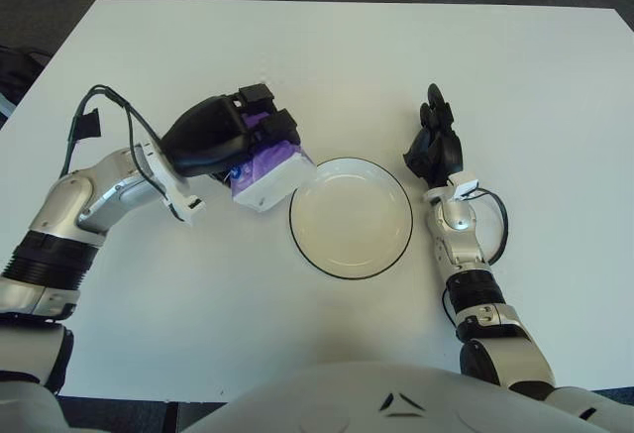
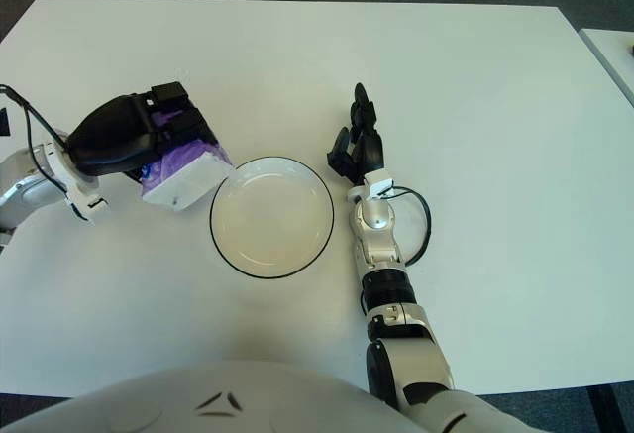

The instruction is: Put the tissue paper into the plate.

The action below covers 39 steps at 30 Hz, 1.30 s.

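A purple and white tissue pack (image 1: 269,169) is held in my left hand (image 1: 243,131), whose black fingers curl over its top. The pack sits just left of the plate (image 1: 351,217), its white corner touching or overlapping the plate's left rim. The plate is round and white with a dark rim, and it holds nothing; it lies at the table's middle front. The pack also shows in the right eye view (image 2: 182,171). My right hand (image 1: 434,141) shows just right of the plate, fingers pointing away from me and holding nothing.
The white table (image 1: 327,56) spreads wide behind the plate. A black cable (image 1: 129,131) loops over my left forearm. Another cable (image 1: 495,220) loops at my right wrist. Dark floor lies beyond the table's far edge.
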Available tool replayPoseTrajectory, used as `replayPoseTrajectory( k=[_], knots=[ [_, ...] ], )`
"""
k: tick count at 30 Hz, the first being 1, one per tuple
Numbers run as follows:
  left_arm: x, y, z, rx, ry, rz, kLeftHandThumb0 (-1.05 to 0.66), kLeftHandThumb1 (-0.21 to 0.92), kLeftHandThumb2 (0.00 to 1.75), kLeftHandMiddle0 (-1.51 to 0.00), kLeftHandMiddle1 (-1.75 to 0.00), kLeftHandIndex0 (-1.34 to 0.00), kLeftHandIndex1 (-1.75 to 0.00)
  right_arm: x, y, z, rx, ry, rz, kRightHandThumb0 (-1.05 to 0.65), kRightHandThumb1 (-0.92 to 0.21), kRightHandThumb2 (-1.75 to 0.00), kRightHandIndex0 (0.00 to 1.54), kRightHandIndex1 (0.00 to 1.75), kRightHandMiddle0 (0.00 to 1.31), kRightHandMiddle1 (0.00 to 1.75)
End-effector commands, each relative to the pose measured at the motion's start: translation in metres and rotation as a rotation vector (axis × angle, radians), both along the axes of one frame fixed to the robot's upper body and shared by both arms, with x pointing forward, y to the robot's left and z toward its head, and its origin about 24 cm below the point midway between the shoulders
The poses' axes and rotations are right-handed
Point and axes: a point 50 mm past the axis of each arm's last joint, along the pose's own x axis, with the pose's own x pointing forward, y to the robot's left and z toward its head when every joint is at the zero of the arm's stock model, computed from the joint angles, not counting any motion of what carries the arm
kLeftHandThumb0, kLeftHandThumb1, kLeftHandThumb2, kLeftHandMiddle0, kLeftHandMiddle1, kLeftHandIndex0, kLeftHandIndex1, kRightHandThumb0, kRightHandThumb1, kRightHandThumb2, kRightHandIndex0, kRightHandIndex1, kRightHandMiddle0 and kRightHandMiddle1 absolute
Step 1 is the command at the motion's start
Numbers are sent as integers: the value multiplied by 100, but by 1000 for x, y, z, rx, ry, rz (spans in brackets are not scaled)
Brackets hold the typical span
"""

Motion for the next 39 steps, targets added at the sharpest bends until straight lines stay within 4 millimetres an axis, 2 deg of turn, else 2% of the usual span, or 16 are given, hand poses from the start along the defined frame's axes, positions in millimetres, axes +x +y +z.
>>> replayPoseTrajectory(
  k=[1,17,19,23,25,39],
  knots=[
    [-2,-6,9,-14,-38,-69,-45,37,125,-115,-175,-56,-175,-50,-1,-87,-30,377,-14,-94,-92,-108,0,0,0,0],
    [-11,-23,0,8,41,-200,-45,38,124,-115,-175,-56,-175,-47,2,-90,-20,406,-7,-93,-92,-107,0,0,0,0],
    [-12,-24,5,14,43,-206,-44,39,123,-115,-175,-55,-175,-47,3,-91,-21,412,-3,-93,-92,-107,0,0,0,0],
    [-19,-28,31,25,47,-197,-44,40,121,-115,-175,-54,-175,-45,4,-92,-24,423,6,-92,-92,-108,0,0,0,0],
    [-18,-31,36,39,43,-182,-44,41,120,-115,-175,-54,-175,-44,4,-93,-25,431,10,-92,-92,-107,0,0,0,0],
    [-15,-44,38,10,-20,-189,-43,44,116,-117,-175,-52,-175,-41,8,-96,-46,439,30,-91,-92,-108,0,0,0,0]
  ],
)
